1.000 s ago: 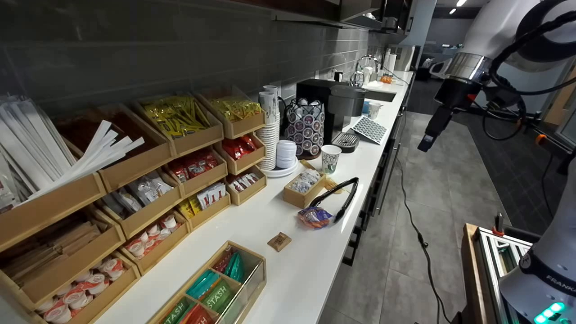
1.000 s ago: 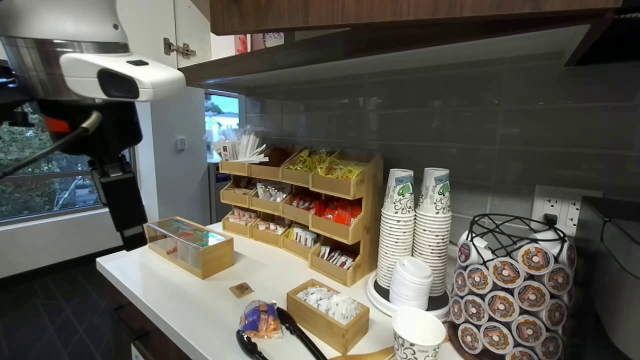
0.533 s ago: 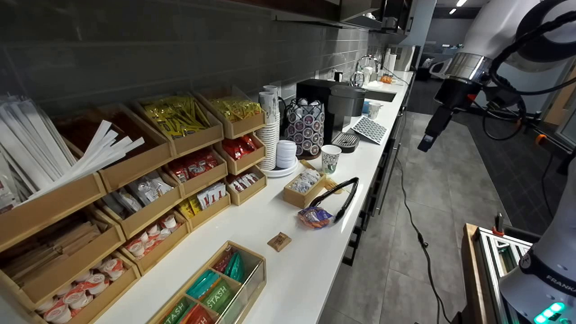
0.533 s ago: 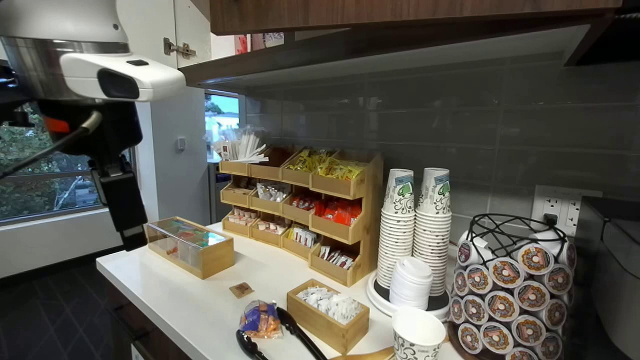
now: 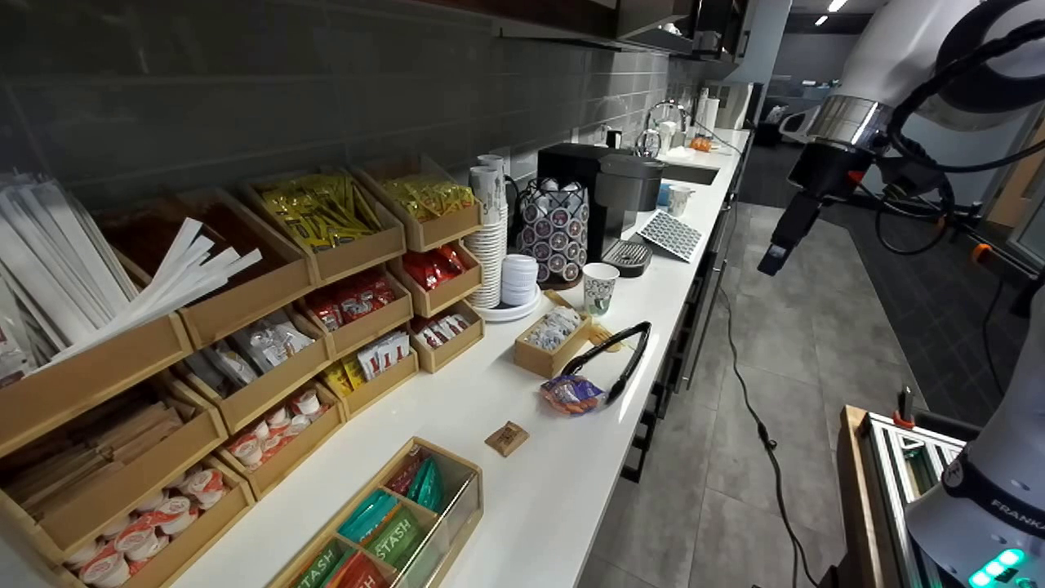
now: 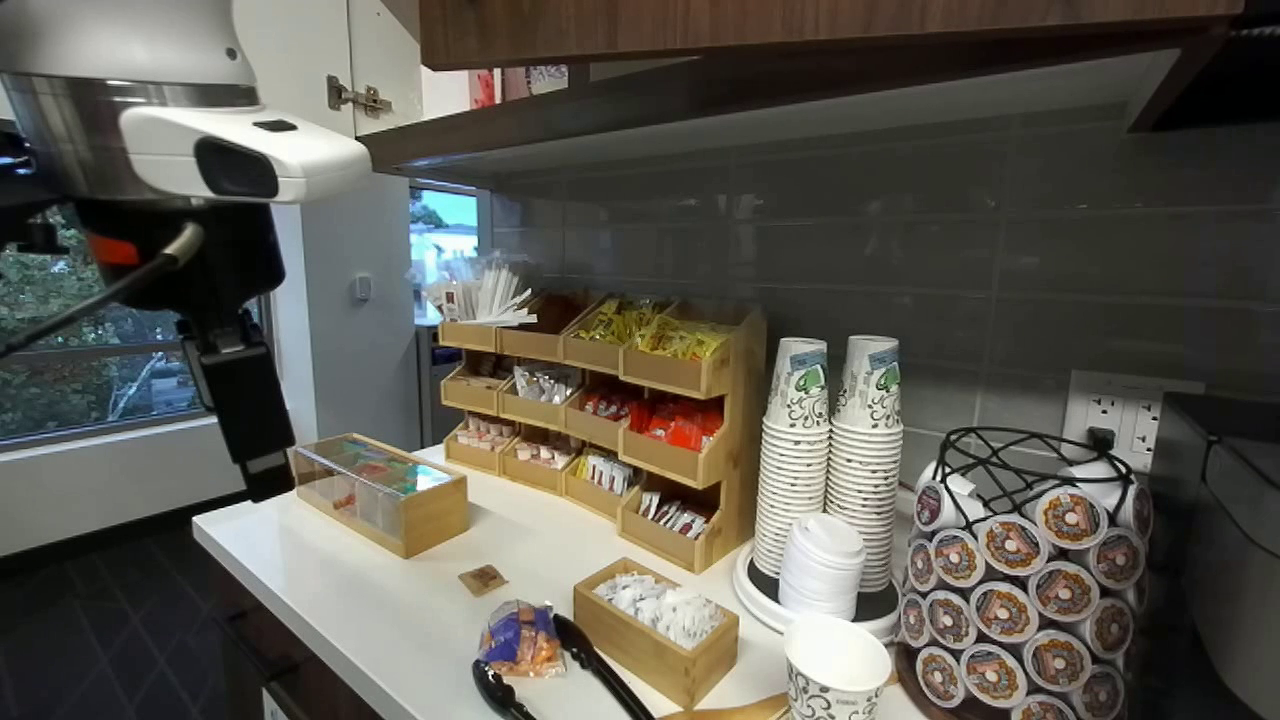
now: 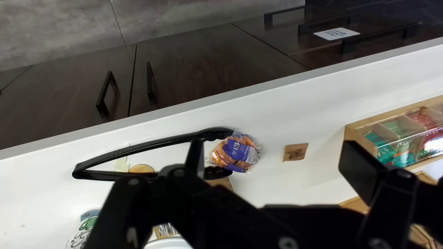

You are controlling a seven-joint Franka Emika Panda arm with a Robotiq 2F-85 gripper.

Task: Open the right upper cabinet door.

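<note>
A dark wood upper cabinet door (image 6: 800,28) crosses the top of an exterior view. Its lower edge stands off the cabinet bottom (image 6: 560,115) toward the left, and contents show in the gap, so it looks partly open. Its handle and upper part are out of view. A white-faced door (image 6: 375,60) with a metal hinge stands open on the left. My gripper (image 6: 268,480) points down, lower than the doors and apart from them. In the wrist view the gripper (image 7: 271,152) has its fingers wide apart with nothing between them. It also shows in an exterior view (image 5: 771,260).
The white counter (image 7: 277,114) bears a tea box (image 6: 400,500), a packet rack (image 6: 740,440), cup stacks (image 6: 795,460), black tongs (image 7: 148,142), a snack bag (image 7: 235,154) and a coffee-pod holder (image 6: 1020,600). Lower drawers with handles (image 7: 107,91) line the front.
</note>
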